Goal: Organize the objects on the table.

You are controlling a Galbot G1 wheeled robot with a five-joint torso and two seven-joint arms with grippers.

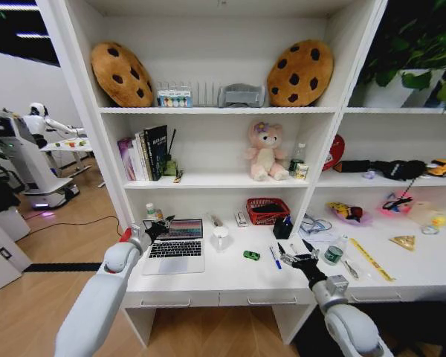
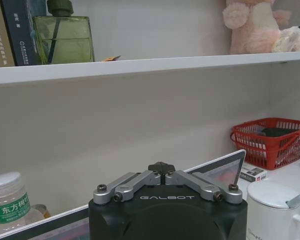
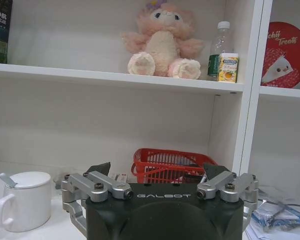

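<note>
The silver laptop (image 1: 175, 251) stands open at the left of the white table (image 1: 230, 277). My left gripper (image 1: 160, 224) is shut at the top left edge of its lid (image 2: 222, 169); whether it holds the lid I cannot tell. My right gripper (image 1: 294, 248) hovers open with nothing between its fingers (image 3: 99, 168), between a blue pen (image 1: 274, 257) and a small green-labelled bottle (image 1: 333, 251). A tiny green toy car (image 1: 251, 255) sits left of the pen. A yellow ruler (image 1: 372, 260) lies at the right.
A white lidded mug (image 1: 221, 235), a red basket (image 1: 267, 210) and a black pen holder (image 1: 283, 227) stand at the back of the table. Another bottle (image 2: 9, 202) stands behind the laptop. Shelves above hold books, a pink teddy bear (image 3: 161, 42) and cookie cushions.
</note>
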